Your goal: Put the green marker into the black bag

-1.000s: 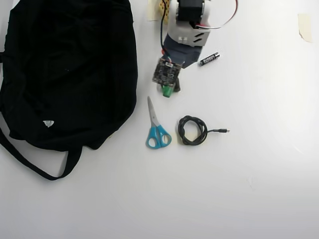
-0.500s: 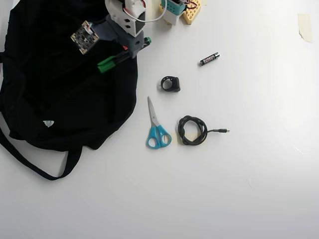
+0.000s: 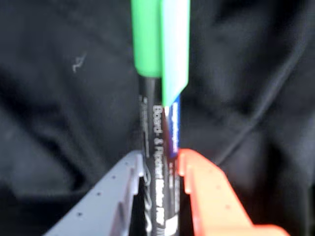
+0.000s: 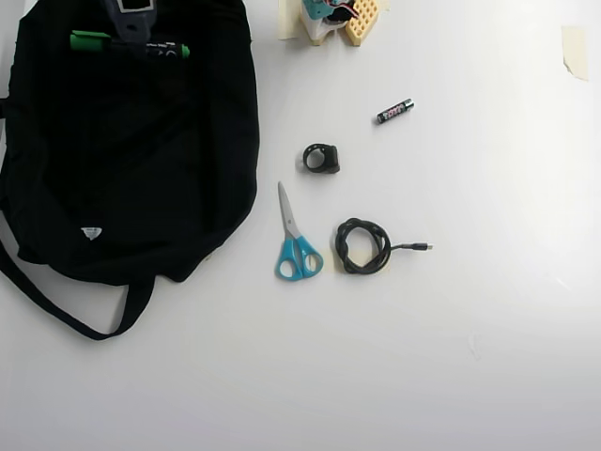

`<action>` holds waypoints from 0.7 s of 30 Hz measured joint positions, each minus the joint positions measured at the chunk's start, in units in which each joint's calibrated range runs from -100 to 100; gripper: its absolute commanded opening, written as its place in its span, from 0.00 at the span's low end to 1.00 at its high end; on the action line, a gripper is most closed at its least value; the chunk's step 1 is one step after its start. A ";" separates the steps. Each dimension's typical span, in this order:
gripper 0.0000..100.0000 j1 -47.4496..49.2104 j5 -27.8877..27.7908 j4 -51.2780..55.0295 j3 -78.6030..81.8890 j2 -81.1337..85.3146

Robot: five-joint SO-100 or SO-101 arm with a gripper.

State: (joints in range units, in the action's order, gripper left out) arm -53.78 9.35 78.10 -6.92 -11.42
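1. Jaws of gripper (image 3: 160, 164) clamped on green marker (image 3: 158, 147) — marker over black bag (image 4: 131, 169), near its top edge
2. Keep clear of the bag's rim — lower before letting go
3. Part jaws fully, lift straight up

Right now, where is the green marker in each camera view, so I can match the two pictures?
Wrist view: the green marker runs up the middle of the picture, cap at the top, barrel pinched in the claw.
Overhead view: it lies crosswise at the top left, cap pointing left.
Shared landmark: the black bag, which lies behind the marker in both views.
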 measured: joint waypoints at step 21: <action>0.22 4.04 2.10 2.40 -3.22 -8.39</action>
State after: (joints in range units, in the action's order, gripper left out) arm -49.74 11.45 80.51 -10.14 -19.80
